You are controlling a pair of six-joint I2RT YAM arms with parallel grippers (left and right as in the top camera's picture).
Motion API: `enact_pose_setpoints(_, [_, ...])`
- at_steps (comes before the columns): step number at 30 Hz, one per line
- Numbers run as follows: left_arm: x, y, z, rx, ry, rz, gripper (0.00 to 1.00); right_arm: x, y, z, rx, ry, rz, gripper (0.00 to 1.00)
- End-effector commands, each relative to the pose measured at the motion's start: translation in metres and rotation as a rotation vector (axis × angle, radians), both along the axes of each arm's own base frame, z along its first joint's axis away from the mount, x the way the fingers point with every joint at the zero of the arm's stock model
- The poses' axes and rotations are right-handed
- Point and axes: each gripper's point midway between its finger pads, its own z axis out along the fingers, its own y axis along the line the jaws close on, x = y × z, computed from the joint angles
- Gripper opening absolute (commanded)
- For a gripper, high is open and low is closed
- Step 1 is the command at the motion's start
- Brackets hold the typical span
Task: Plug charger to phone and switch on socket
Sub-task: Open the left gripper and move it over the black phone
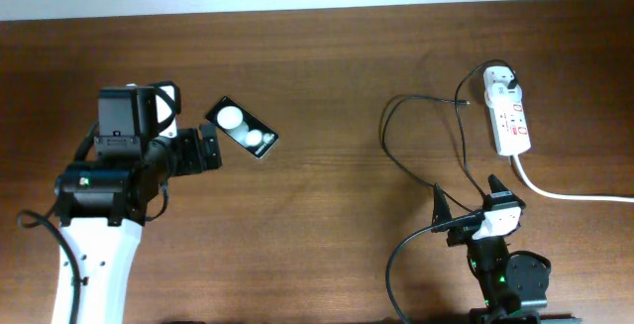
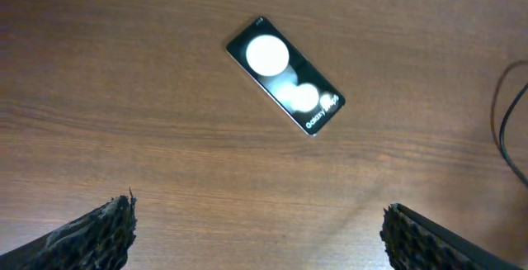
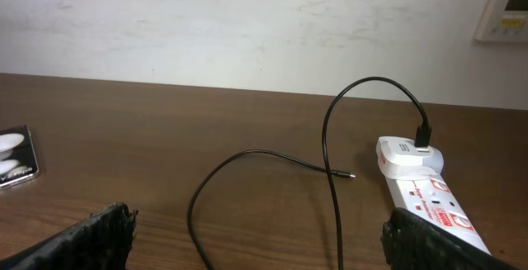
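Note:
The phone (image 1: 243,128) is a black slab with two white round patches, lying flat at an angle on the wooden table; it also shows in the left wrist view (image 2: 285,76) and at the left edge of the right wrist view (image 3: 15,156). My left gripper (image 1: 208,151) (image 2: 260,220) is open and empty, just left of the phone. The charger cable (image 1: 384,134) loops loosely on the table, with its plug tip (image 3: 351,175) lying free. Its white adapter (image 3: 410,156) sits in the socket (image 1: 507,116). My right gripper (image 1: 466,200) is open and empty over the cable loop (image 3: 260,229).
The socket's thick white cord (image 1: 565,195) runs off to the right edge. A pale wall stands behind the table's far edge (image 3: 247,30). A robot cable curves by the right arm's base (image 1: 396,255). Bare wood lies between phone and cable.

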Motion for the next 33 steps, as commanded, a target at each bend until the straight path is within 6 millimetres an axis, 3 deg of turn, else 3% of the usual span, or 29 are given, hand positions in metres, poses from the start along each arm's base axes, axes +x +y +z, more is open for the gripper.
enact_pose_setpoints(1, [0.004,0.009,0.017,0.029,-0.034,0.047,0.99,0.0,-0.001,-0.003,-0.006,0.001,-0.001,0.99])
enact_pose_setpoints(4, [0.004,0.011,0.023,0.037,-0.045,0.055,0.99,0.0,-0.001,-0.003,-0.006,0.001,-0.001,0.99])
enact_pose_setpoints(7, [0.011,0.015,0.016,0.024,-0.023,0.113,0.99,0.0,-0.001,-0.003,-0.006,0.001,-0.001,0.99])
enact_pose_setpoints(9, [0.03,0.016,-0.008,0.017,0.059,0.16,0.99,0.0,-0.001,-0.003,-0.006,0.001,-0.001,0.99])
enact_pose_setpoints(11, [0.054,0.005,-0.018,-0.034,0.102,0.133,0.99,0.0,-0.001,-0.003,-0.006,0.001,-0.001,0.99])
enact_pose_setpoints(15, [0.116,-0.026,-0.011,-0.157,0.104,0.225,0.99,0.0,-0.001,-0.003,-0.006,0.001,-0.001,0.99])
enact_pose_setpoints(16, [0.124,-0.032,-0.016,-0.181,0.108,0.249,0.99,0.0,-0.001,-0.003,-0.006,0.001,-0.001,0.99])
enact_pose_setpoints(23, [0.13,-0.068,-0.052,-0.167,0.185,0.194,0.99,0.0,-0.001,-0.003,-0.006,0.001,-0.001,0.99])
enact_pose_setpoints(25, [0.131,-0.069,-0.064,-0.215,0.222,0.297,0.99,0.0,-0.001,-0.003,-0.006,0.001,-0.001,0.99])
enact_pose_setpoints(28, [0.138,-0.07,-0.09,-0.236,0.266,0.381,0.99,0.0,-0.001,-0.003,-0.006,0.001,-0.001,0.99])
enact_pose_setpoints(31, [0.142,-0.07,-0.15,-0.188,0.381,0.4,0.99,0.0,-0.001,-0.003,-0.006,0.001,-0.001,0.99])
enact_pose_setpoints(33, [0.141,-0.07,-0.178,-0.165,0.436,0.408,0.99,0.0,-0.001,-0.003,-0.006,0.001,-0.001,0.99])
